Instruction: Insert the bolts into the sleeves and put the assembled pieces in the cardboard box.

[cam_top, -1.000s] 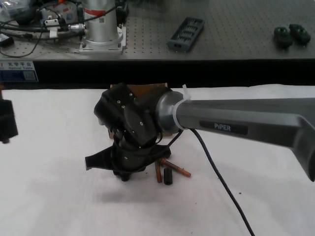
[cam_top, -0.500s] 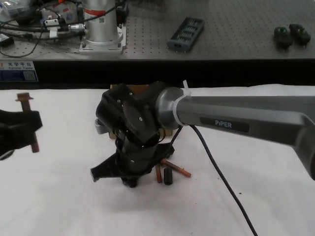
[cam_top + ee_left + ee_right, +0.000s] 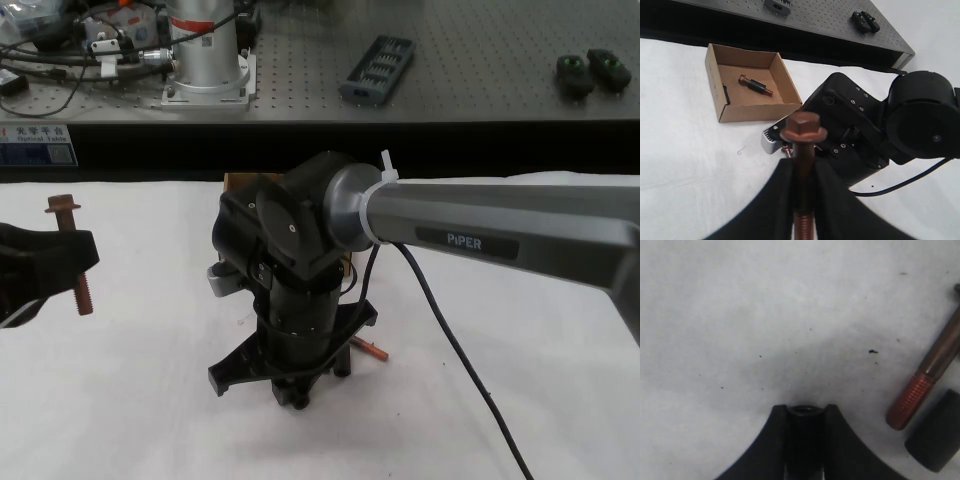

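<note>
Since 1 second ago the left gripper [image 3: 802,172] has come in from the bench's left edge, clenched on 1 upright bolt [image 3: 802,131], head up. The right arm has swung toward the near side. The right gripper [image 3: 805,412] grasps a black sleeve [image 3: 805,437], its open end showing between the fingers. To mate them well, line the sleeve's bore up with the bolt's threaded end first, then close in slowly. 1 assembled piece [image 3: 756,85] lies in the cardboard box [image 3: 760,111].
</note>
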### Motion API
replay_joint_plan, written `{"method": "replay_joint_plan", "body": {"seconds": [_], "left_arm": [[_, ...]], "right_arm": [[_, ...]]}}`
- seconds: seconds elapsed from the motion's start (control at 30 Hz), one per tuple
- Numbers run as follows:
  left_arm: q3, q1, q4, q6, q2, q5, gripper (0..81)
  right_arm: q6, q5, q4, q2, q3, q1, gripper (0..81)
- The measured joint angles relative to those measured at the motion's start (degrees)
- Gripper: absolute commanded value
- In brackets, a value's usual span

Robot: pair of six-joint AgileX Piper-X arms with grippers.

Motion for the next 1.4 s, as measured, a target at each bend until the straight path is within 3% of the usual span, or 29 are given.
{"method": "replay_joint_plan", "body": {"seconds": [0.2, 0.37, 0.43, 1.1, 1.4], "left_arm": [[0.0, 0.0, 0.0, 0.0, 0.0, 0.0, 0.6], [0.0, 0.0, 0.0, 0.0, 0.0, 0.0, 0.6], [0.0, 0.0, 0.0, 0.0, 0.0, 0.0, 0.6], [0.0, 0.0, -0.1, 0.0, 0.0, 0.0, 0.6], [0.0, 0.0, -0.1, 0.0, 0.0, 0.0, 0.6]], "right_arm": [[-0.7, -0.5, 0.0, 0.0, 0.0, -0.1, 1.8], [-0.7, -0.6, 0.7, 0.0, 0.0, -0.1, 24.2], [-0.8, -1.0, 1.0, 0.0, 0.0, -0.1, 28.0], [-1.1, 0.0, 3.4, 0.0, 0.0, 0.0, 4.3], [-2.9, 1.1, 2.4, -0.2, 0.2, 0.0, 4.0]]}}
